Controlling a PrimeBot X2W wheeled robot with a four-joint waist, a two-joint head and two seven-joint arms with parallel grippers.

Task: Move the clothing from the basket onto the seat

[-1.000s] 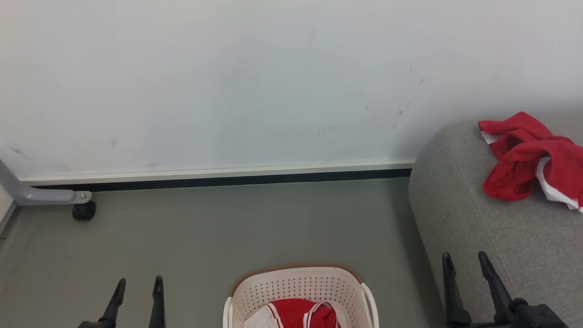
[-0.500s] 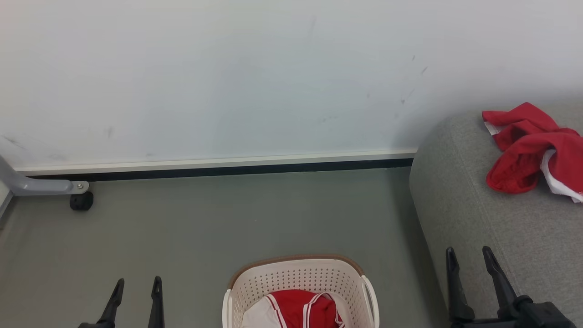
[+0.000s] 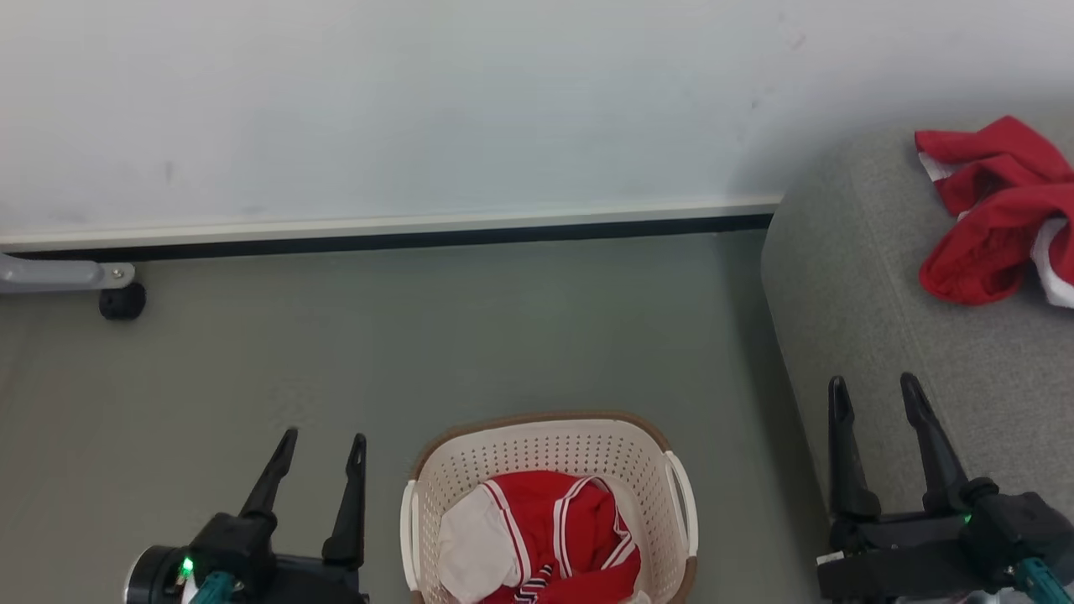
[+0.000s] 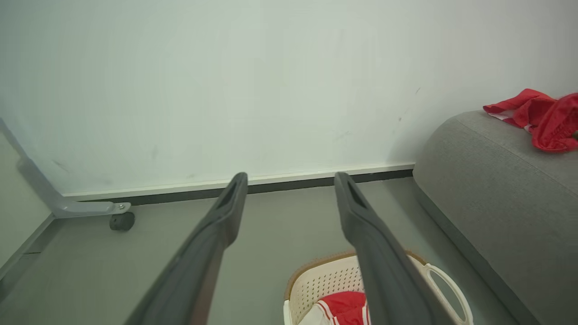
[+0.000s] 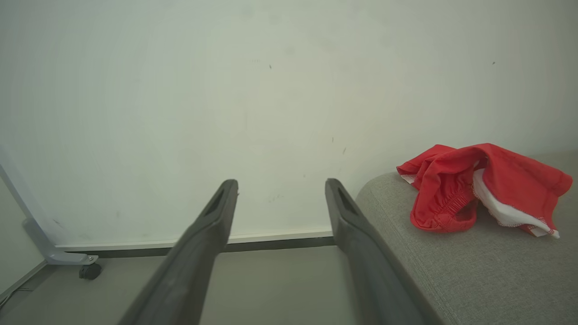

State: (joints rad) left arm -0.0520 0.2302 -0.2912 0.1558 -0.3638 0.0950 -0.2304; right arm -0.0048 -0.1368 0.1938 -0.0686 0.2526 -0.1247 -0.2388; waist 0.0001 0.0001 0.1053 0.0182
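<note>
My head view's bottom edge cuts off the basket [image 3: 545, 449] and its clothing [image 3: 554, 520]; the right edge clips the garment [image 3: 998, 252] on the sofa [image 3: 881, 335].

Grey floor [image 3: 419, 335] is carrying the basket [image 3: 545, 453] and a black caster [image 3: 122, 302]. The seat [image 3: 881, 335] is bearing crumpled red clothing [image 3: 986, 243].

A pale wall [image 3: 419, 101] meets the grey floor [image 3: 419, 335] at a white skirting [image 3: 419, 225] — far left, a grey leg [image 3: 50, 274] on a black caster [image 3: 122, 301].

Clothing [image 3: 554, 528] red, white trim; basket [image 3: 545, 453] cream, perforated, brown rim; seat [image 3: 940, 352] grey woven.
</note>
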